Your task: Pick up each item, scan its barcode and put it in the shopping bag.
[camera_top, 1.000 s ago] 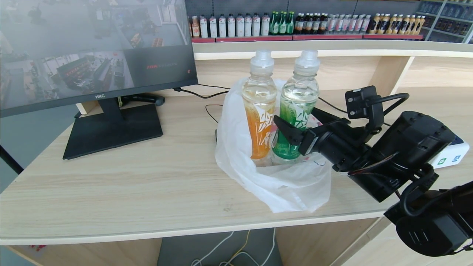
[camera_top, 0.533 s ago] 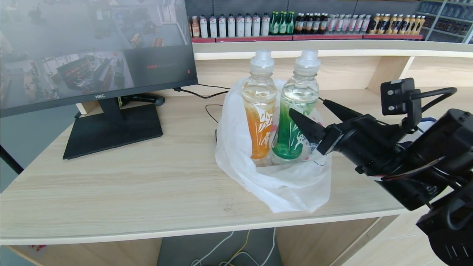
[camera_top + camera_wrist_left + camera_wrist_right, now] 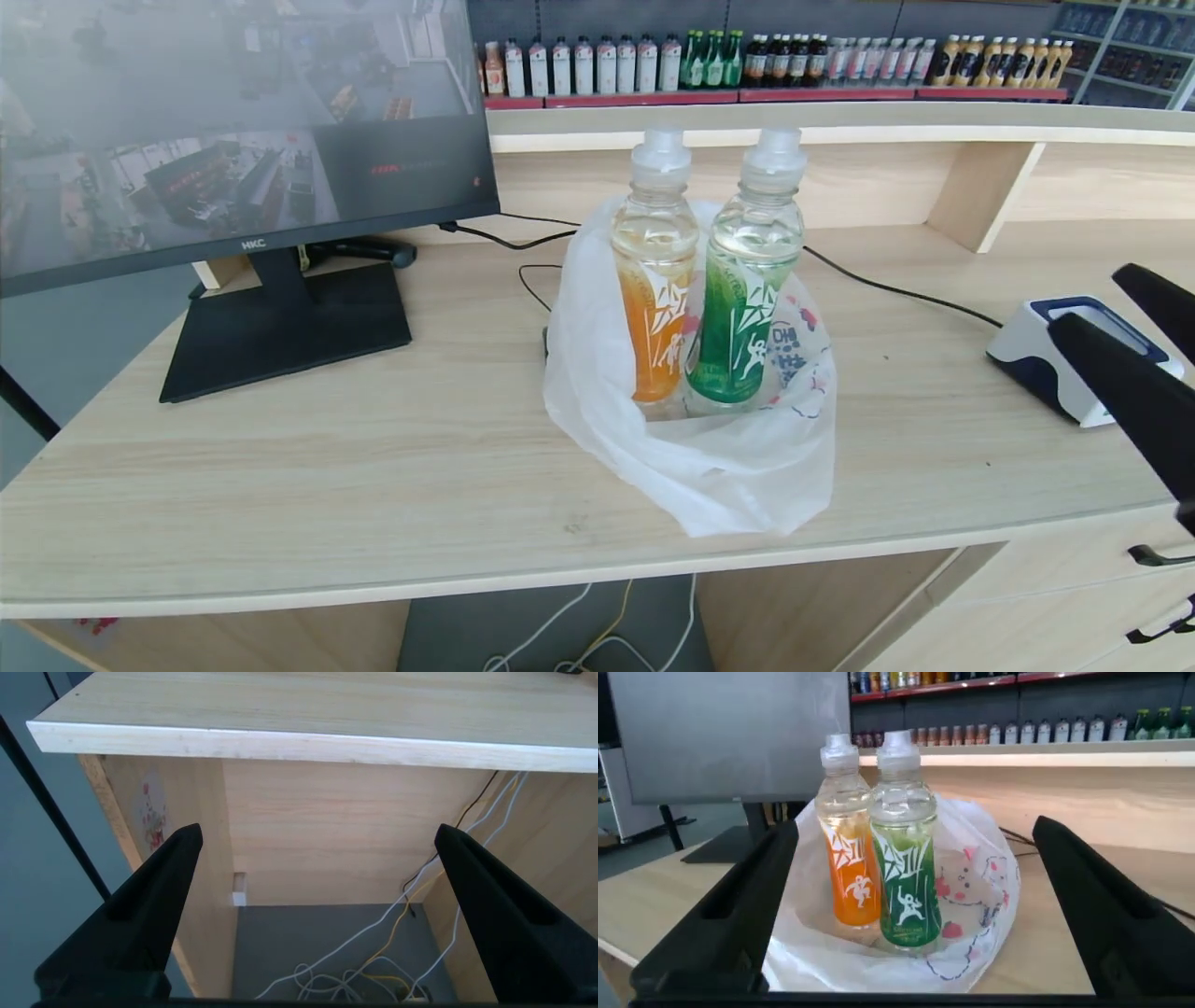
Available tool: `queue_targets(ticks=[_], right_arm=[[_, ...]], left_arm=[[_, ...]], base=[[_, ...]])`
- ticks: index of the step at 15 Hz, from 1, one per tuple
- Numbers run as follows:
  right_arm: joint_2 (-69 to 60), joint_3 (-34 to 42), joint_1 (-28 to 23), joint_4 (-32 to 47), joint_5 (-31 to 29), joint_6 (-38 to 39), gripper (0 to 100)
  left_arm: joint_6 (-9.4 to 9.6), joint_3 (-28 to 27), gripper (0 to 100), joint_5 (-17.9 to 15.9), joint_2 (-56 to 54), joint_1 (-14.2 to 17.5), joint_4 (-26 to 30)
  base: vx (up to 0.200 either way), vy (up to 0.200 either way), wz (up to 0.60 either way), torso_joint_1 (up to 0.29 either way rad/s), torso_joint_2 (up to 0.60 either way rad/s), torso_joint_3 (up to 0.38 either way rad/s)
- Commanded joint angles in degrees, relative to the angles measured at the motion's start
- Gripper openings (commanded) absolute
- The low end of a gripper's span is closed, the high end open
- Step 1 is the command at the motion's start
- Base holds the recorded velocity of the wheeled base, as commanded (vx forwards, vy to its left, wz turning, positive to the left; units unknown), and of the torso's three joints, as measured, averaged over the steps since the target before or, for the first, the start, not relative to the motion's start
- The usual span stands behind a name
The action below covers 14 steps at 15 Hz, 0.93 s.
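Status: found orange bottle [image 3: 655,280] and green bottle [image 3: 747,289] upright in shopping bag [image 3: 728,467] — judged task done or close. Saw right gripper [image 3: 1088,297] wide, empty, near scanner [image 3: 1027,350]; left gripper [image 3: 318,833] wide, empty, below counter [image 3: 280,719] edge.

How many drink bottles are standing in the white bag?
2. The orange bottle stands upright in the shopping bag on the robot's left side, the green bottle close beside it on the right. The bag's crumpled folds could hide something smaller.
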Motion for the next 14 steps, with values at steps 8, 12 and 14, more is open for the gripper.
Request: queue_targets(ticks=[8,12,14], right_arm=[[-63.50,10.45,0.25,76.58,5.51,-4.99,100],[-62.80,10.89,-4.85,78.42,3.75,-4.63,100],[-58.93,10.98,-16.19,78.42,3.58,-4.46,100]], left_arm=[[-0.07,0.00,100,0.02,-0.02,0.00,0.00],[-0.07,0.00,100,-0.06,-0.02,0.00,0.00],[-0.07,0.00,100,0.02,-0.02,0.00,0.00]], base=[[0.000,0.000,0.00,0.000,0.00,0.000],[0.000,0.000,0.00,0.000,0.00,0.000],[0.000,0.000,0.00,0.000,0.00,0.000]])
